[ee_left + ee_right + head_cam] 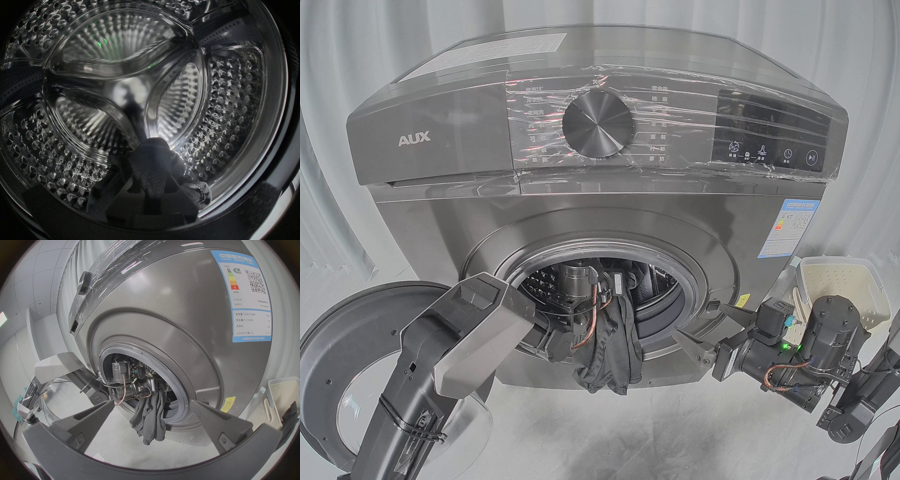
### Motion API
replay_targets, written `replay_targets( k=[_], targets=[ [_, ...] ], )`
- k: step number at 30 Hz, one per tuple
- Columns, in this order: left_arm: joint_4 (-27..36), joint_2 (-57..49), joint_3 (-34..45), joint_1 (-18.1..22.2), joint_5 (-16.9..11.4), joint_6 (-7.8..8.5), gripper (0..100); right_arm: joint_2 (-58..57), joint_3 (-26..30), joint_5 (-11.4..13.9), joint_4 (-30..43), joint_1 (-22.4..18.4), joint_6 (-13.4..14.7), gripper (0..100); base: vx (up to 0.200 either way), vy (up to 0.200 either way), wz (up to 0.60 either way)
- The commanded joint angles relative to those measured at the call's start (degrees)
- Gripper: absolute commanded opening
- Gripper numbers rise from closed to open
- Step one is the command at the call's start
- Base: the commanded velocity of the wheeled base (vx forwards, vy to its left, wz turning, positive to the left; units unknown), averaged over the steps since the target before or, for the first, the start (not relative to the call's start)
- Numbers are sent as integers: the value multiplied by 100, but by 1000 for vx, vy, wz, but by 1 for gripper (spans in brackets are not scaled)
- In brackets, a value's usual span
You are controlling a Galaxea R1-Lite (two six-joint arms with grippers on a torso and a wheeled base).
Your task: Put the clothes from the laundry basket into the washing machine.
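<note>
Mid-load: left gripper (153, 150) is pinching a dark garment (609, 350) draped over the front rim of the washing machine (456, 225), right gripper (700, 320) gaping empty by the laundry basket (878, 284), so I'd shove deeper, then release.

Washing machine (600, 206) sits dead ahead, with its door (350, 356) swung open to the left. The laundry basket (850, 281) is just right of the machine, by its front corner, and there's a piece of clothing (290, 419) in it. The left gripper (153, 175) is inside the drum (234, 93). A garment (609, 356) runs from it back over the lip of the opening and hangs down the front. The right gripper (715, 331) is out front, low, between the opening and the basket.
</note>
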Motion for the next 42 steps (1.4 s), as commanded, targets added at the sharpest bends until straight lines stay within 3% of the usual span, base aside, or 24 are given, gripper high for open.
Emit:
replay_targets(
  k=[1, 2, 5, 7, 10, 14, 18, 22, 32, 33, 42],
  targets=[
    [-22, 186, -181, 54, 34, -43, 0, -3, 7, 1, -4, 2, -1, 100, 0, 0, 0],
    [-22, 177, -163, 54, 34, -61, 100, -3, 7, 1, -4, 2, -1, 100, 0, 0, 0],
    [-22, 107, -102, 45, 43, -158, 100, -3, 7, 1, -4, 2, -1, 100, 0, 0, 0],
    [74, -298, 382, 10, 34, -210, 100, -3, 7, 1, -4, 2, -1, 100, 0, 0, 0],
    [470, -966, 1181, -61, -247, -245, 100, 6, 7, 1, -4, 2, -1, 100, 0, 0, 0],
    [593, -1124, 1401, -122, -397, -263, 100, 6, 7, 1, -4, 2, -1, 100, 0, 0, 0],
    [901, -1396, 2122, -157, -678, -254, 100, -3, 16, 1, -4, 11, 8, 100, 0, 0, 0],
    [857, -1238, 2500, -184, -740, -140, 100, 41, 16, 10, -4, 11, -1, 100, 0, 0, 0],
    [725, -737, 2368, -140, -740, 132, 100, 76, 7, 10, -4, 11, -1, 100, 0, 0, 0],
    [725, -720, 2350, -140, -740, 132, 0, 76, 7, 10, -4, 11, -1, 100, 0, 0, 0],
    [400, -649, 1797, -105, -661, 62, 0, 67, 7, 10, -4, 11, -1, 100, 0, 0, 0]
  ],
)
